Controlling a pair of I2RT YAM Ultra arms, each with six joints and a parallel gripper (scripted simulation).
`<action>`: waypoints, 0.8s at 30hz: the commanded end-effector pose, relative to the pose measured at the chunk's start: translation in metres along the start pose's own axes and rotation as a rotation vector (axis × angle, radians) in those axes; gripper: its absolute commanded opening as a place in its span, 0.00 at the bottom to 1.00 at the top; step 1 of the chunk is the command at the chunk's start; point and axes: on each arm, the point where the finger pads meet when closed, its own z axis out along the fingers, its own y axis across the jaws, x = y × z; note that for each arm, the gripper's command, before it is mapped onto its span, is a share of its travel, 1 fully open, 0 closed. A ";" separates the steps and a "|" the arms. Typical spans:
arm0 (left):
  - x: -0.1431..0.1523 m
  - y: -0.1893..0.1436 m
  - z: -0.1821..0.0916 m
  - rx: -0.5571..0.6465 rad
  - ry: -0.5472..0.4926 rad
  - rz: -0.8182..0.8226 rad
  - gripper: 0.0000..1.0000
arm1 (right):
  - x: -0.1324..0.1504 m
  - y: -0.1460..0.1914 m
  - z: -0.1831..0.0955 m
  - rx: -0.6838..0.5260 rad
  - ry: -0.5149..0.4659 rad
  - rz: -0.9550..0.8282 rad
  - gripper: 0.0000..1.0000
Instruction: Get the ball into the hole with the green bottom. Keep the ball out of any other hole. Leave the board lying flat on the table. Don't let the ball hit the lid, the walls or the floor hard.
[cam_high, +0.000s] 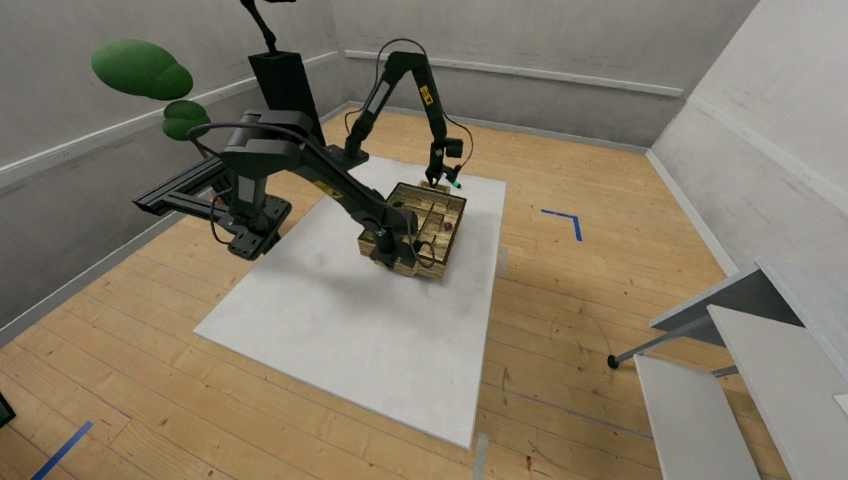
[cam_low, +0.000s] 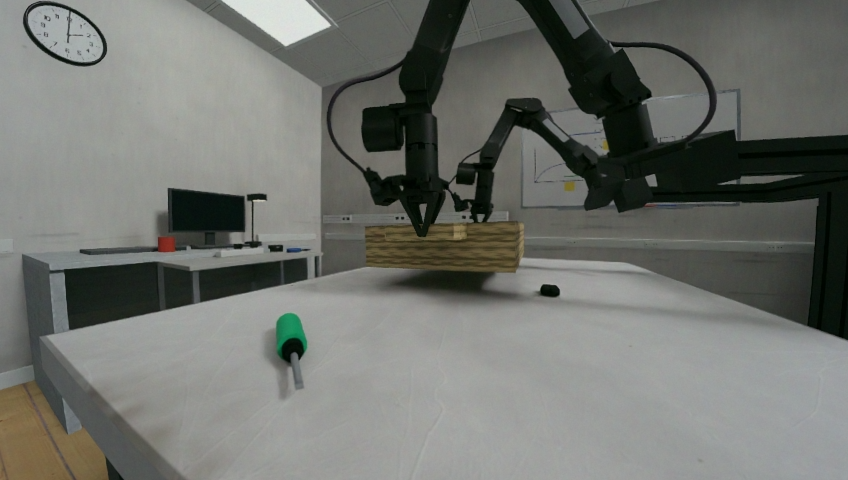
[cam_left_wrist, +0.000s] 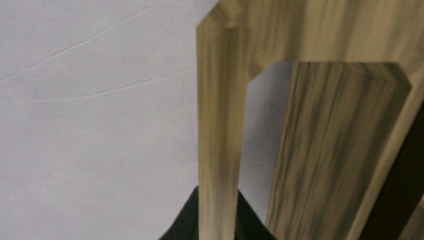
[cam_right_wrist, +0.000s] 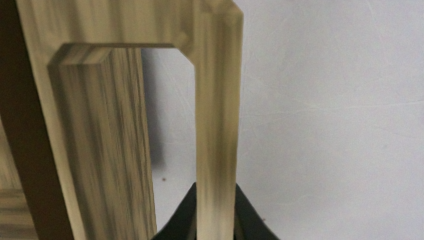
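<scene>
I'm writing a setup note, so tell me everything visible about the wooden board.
The board is a shallow, striped wood-look box with dark-edged rims and inner walls. A purple ball is inside. It hangs slightly tilted above the table, each gripper clamping a side handle.

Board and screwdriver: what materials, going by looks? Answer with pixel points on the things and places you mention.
Board (cam_high: 452, 240) (cam_low: 440, 256): wood or wood-look, probably matt; streaky brown grain on its sides.
Screwdriver (cam_low: 290, 339): handle likely plastic, smooth, evenly green; shaft probably bare metal, plain grey. Rubber handle not ruled out.
</scene>
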 end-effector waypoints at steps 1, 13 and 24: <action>-0.040 0.000 -0.033 -0.010 -0.121 0.008 0.00 | -0.053 0.006 -0.031 -0.034 -0.149 0.017 0.00; -0.033 0.001 -0.036 -0.043 -0.171 0.009 0.00 | -0.037 0.006 -0.012 -0.054 -0.172 0.007 0.00; -0.030 -0.001 -0.028 0.007 -0.046 0.016 0.00 | -0.038 0.000 -0.024 -0.009 -0.059 0.017 0.00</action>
